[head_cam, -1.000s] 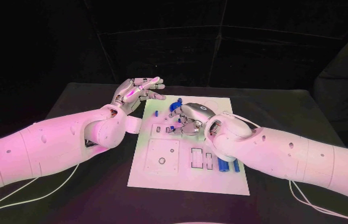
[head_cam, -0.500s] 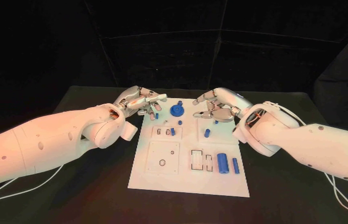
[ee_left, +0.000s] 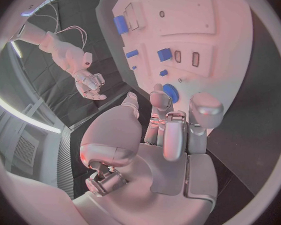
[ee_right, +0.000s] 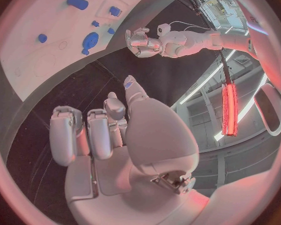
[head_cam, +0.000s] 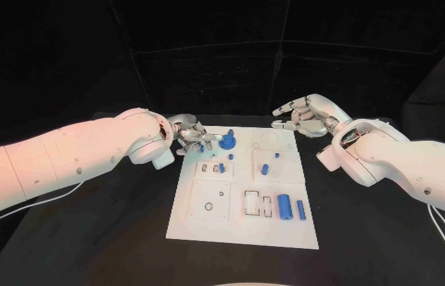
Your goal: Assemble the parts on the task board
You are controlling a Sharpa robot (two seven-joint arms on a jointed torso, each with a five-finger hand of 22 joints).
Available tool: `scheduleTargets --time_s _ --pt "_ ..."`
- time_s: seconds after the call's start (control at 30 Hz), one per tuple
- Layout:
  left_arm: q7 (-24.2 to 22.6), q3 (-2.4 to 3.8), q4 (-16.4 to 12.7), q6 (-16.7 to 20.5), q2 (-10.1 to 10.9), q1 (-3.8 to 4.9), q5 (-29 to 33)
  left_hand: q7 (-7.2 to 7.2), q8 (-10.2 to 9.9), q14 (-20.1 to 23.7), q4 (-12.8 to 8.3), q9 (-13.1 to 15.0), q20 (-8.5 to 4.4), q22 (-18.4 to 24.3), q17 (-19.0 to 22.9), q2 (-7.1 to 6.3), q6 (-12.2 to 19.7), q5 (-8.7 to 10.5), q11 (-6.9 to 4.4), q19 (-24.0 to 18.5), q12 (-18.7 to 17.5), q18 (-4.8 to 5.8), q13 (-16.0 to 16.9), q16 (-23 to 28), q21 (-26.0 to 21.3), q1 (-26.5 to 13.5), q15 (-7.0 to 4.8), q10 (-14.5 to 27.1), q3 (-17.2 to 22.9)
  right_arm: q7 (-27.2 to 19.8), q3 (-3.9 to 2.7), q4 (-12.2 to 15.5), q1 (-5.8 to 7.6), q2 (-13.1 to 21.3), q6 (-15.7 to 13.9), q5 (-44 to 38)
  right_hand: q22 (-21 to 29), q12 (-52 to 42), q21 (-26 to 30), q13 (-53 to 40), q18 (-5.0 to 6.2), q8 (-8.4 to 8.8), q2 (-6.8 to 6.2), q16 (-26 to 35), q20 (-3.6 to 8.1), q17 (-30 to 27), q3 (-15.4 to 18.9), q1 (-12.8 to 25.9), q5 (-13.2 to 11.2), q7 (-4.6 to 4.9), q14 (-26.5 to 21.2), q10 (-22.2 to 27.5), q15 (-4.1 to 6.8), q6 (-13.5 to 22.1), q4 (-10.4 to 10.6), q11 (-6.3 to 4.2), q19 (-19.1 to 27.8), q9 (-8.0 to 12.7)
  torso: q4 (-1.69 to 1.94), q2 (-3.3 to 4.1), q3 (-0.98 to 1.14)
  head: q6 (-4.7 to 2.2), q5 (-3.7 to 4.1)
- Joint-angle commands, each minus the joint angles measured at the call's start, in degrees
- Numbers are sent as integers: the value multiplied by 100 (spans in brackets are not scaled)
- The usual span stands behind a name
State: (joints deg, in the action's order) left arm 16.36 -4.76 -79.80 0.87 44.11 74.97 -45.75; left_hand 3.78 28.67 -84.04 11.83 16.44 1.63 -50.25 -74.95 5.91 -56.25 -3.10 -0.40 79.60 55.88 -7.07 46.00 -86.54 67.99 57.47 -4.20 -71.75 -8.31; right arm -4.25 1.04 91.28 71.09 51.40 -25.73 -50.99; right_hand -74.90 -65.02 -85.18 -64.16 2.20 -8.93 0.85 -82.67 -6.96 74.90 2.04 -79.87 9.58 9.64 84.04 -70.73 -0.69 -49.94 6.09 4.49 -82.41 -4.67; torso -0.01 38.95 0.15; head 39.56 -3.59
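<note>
1. The task board [head_cam: 243, 189] lies in the middle of the head view on the black table [head_cam: 111, 234], running from just above centre down toward the lower middle.
2. The left hand [head_cam: 193, 135] sits at the board's upper left corner, its fingers curled in over the board's edge. In the left wrist view the fingertips [ee_left: 158, 94] lie just beside the round blue part [ee_left: 170, 92]; whether they touch or grip it cannot be told.
3. That round blue part [head_cam: 227, 143] stands near the board's top, immediately right of the left fingers in the head view.
4. The right hand [head_cam: 306, 117] is in the upper right of the head view, beyond the board's top right corner and well apart from every part. Its fingers are loosely bent and separated, holding nothing.
5. A small blue peg [head_cam: 264, 168] stands in the upper right panel of the board.
6. Two blue cylinders [head_cam: 292, 208] lie side by side at the board's lower right.
7. One small blue piece stands in the slotted panel at left centre.
</note>
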Motion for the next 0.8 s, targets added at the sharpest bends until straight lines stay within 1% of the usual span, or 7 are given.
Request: scheduleTargets --time_s 0.03,0.17,0.33,0.57,0.63,0.7,0.8 --pt "929 -1 123 -712 -137 58 -748 -14 256 -496 202 167 -4 -307 -1047 36 133 40 -39 86 264 87 259 -101 201 45 -45 -9 -156 -89 -4 -41 31 -28 38 600 -414 -32 28 2 40 -24 68 35 27 392 19 -11 37 3 327 -29 40 -30 -12 14 32 6 -6 -28 39 37 -7" --pt "1065 -5 319 -922 -386 111 -855 -48 492 -557 332 320 -25 -777 -1324 50 221 39 -56 204 606 155 634 -252 492 174 -54 -135 -294 -45 -4 -79 46 -50 85 668 -395 -23 37 14 45 -26 78 46 29 377 24 -21 58 4 324 -20 41 -26 -16 13 45 9 7 -20 29 30 42" --pt "1171 -19 565 -1226 -718 152 -1063 -82 724 -596 443 477 -48 -1129 -1505 95 298 38 -84 277 910 205 974 -346 713 276 -75 -265 -438 42 -4 -121 55 -90 119 687 -393 -18 41 26 45 -34 117 56 34 371 37 -60 160 6 322 -12 44 -11 -31 12 45 22 -3 -28 37 56 52" --pt "1236 -123 796 -1489 -1070 177 -1239 -88 827 -596 452 552 -52 -1263 -1505 122 362 37 -89 292 1026 224 1107 -346 797 292 -78 -302 -528 116 -4 -174 59 -142 136 658 -389 -18 45 35 46 -45 143 64 36 366 58 -84 243 8 322 -8 45 -2 -41 12 46 33 -8 -16 29 74 33" --pt "1245 -139 852 -1546 -1144 179 -1248 -89 837 -596 451 560 -52 -1279 -1505 122 368 38 -89 294 1036 227 1118 -346 807 295 -78 -304 -539 132 -4 -186 60 -155 141 653 -381 -13 50 46 47 -54 155 73 37 358 77 -99 328 9 322 -1 45 4 -47 13 50 41 -3 -15 24 92 39" --pt "1255 -155 908 -1615 -1223 180 -1227 -89 844 -596 450 565 -52 -1283 -1505 122 372 38 -89 293 1043 227 1125 -346 810 296 -78 -306 -546 148 -4 -196 60 -170 153 648 -375 0 55 63 49 -60 167 79 40 356 87 -133 590 13 322 17 47 17 -62 12 53 51 -2 -14 25 107 40" --pt "1269 -172 957 -1708 -1308 181 -1194 -89 856 -596 447 574 -52 -1302 -1505 126 380 37 -90 296 1057 230 1141 -346 822 303 -78 -311 -554 160 -4 -202 60 -191 168 639 -361 16 64 87 52 -69 180 91 40 346 102 -150 755 16 321 34 46 27 -66 13 61 60 -4 -11 28 118 41"
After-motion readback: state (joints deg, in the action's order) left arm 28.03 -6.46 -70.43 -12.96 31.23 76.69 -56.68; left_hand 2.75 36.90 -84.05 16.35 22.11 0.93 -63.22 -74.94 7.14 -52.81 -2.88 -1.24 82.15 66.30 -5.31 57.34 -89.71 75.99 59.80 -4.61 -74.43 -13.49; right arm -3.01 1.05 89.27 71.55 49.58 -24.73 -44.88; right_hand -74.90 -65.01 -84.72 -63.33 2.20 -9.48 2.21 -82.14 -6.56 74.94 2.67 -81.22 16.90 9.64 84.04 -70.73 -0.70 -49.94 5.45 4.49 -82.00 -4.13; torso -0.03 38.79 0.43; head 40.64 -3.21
